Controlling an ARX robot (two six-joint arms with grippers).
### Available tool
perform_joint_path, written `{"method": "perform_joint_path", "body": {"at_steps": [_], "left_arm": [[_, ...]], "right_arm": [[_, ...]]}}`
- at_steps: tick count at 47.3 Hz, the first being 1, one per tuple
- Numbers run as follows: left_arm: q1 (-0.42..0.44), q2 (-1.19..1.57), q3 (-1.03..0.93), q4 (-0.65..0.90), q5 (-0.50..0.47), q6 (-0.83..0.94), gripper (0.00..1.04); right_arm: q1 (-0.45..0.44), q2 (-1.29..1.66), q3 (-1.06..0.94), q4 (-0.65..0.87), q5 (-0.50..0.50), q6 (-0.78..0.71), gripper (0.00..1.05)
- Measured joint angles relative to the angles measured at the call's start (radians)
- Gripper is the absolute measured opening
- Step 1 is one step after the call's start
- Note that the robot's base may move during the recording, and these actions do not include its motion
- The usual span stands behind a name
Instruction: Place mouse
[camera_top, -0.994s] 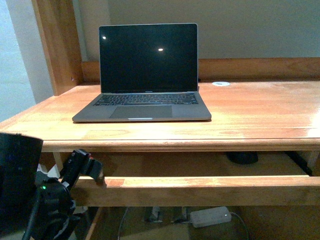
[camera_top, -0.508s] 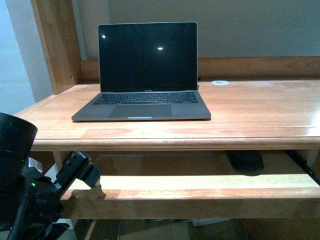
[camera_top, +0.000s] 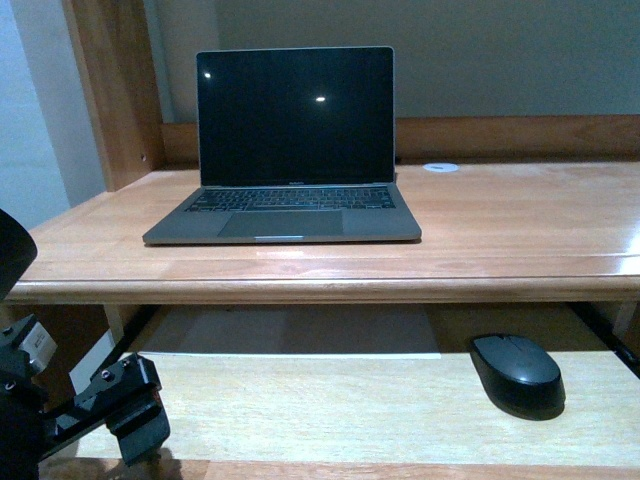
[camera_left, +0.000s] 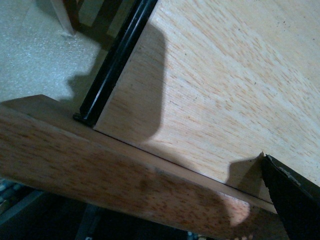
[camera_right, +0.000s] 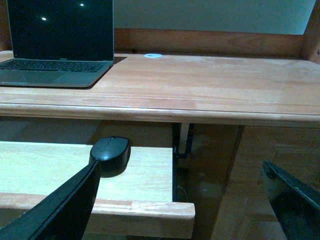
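The mouse (camera_top: 517, 372), black and oval with a grey top panel, lies on the right part of the pulled-out keyboard tray (camera_top: 300, 410) under the desk. In the right wrist view the mouse (camera_right: 110, 150) sits just beyond one dark finger (camera_right: 60, 210). My right gripper (camera_right: 180, 200) is open with nothing in it, off the tray's right end. My left gripper (camera_top: 135, 415) is open at the tray's front left corner. The left wrist view shows one of its fingers (camera_left: 295, 200) over the tray's front rail (camera_left: 100, 170).
An open laptop (camera_top: 290, 150) with a dark screen stands on the wooden desk (camera_top: 520, 220), with a white round disc (camera_top: 441, 167) behind it. A wooden post (camera_top: 110, 90) rises at the far left. A black slide rail (camera_left: 117, 55) runs along the tray's side.
The keyboard tray has slid out toward me, and the mouse on it now shows in full. My left gripper has dropped lower and further left along with the tray's front rail.
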Motion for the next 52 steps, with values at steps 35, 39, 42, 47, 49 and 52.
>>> {"method": "perform_joint_path", "body": {"at_steps": [35, 39, 42, 47, 49, 52], "left_arm": [[-0.027, -0.341, 0.039, 0.098, -0.208, 0.757, 0.98], [-0.021, -0.344, 0.025, 0.167, -0.188, 0.785, 0.98], [-0.007, -0.343, -0.016, 0.299, -0.179, 0.8, 0.98], [0.001, -0.332, -0.091, 0.569, -0.205, 0.785, 0.92], [0.009, -0.334, -0.133, 0.674, -0.204, 0.762, 0.86], [0.02, -0.351, -0.207, 0.805, -0.2, 0.734, 0.79]], "right_arm": [[0.0, 0.0, 0.0, 0.0, 0.0, 0.0, 0.98], [0.0, 0.0, 0.0, 0.0, 0.0, 0.0, 0.98], [0.0, 0.0, 0.0, 0.0, 0.0, 0.0, 0.98], [0.0, 0.0, 0.0, 0.0, 0.0, 0.0, 0.98], [0.0, 0.0, 0.0, 0.0, -0.002, 0.0, 0.98], [0.0, 0.0, 0.0, 0.0, 0.0, 0.0, 0.98]]}}
